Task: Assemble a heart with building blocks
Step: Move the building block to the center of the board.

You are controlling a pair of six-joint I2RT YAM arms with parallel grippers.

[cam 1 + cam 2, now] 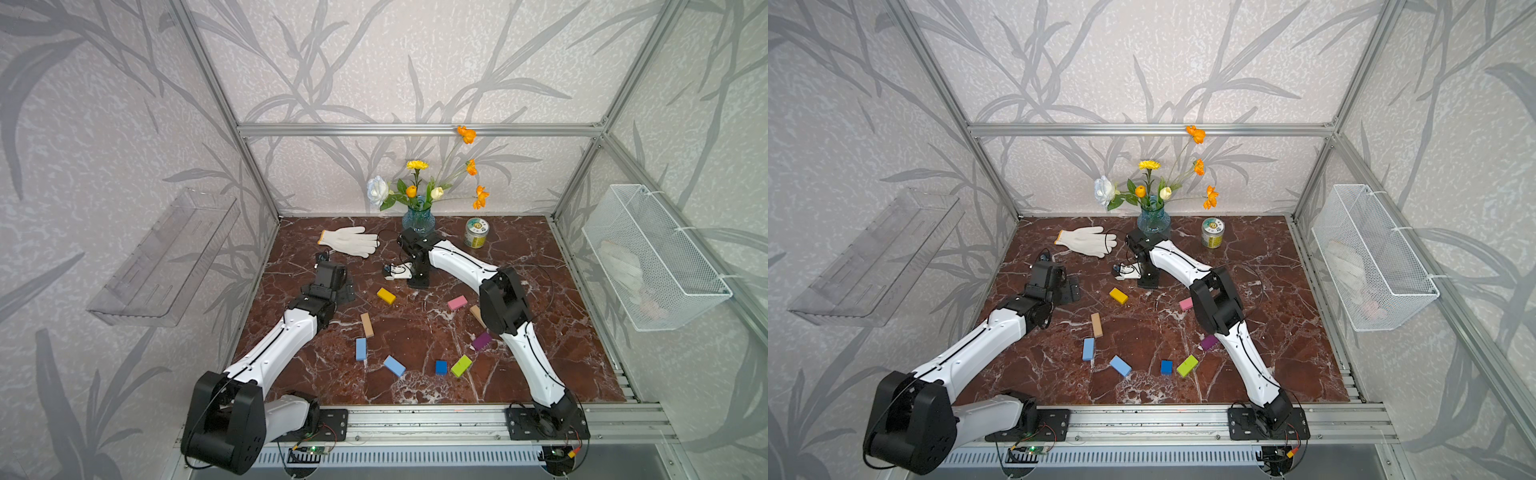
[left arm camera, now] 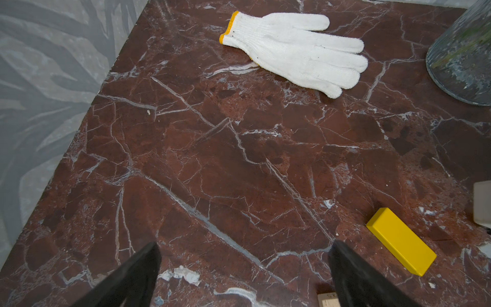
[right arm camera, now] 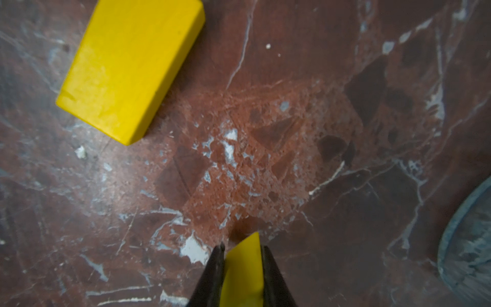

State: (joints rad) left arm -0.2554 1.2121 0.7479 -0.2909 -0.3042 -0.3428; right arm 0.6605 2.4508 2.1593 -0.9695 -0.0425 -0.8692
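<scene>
As the right claw (image 3: 242, 247) pinches it, yellow wedge (image 3: 243, 273) protrudes.

**Two high eyes, two wrist cameras**

Both top views look down from high at the front toward the back wall (image 1: 374, 62), covering the whole table (image 1: 415, 332). The left wrist camera looks obliquely across the table at the glove (image 2: 292, 50) and yellow brick (image 2: 401, 248). The right wrist camera hangs very close above the table, sharing that brick (image 3: 130, 69) and the edge of the vase (image 3: 470, 252).
</scene>
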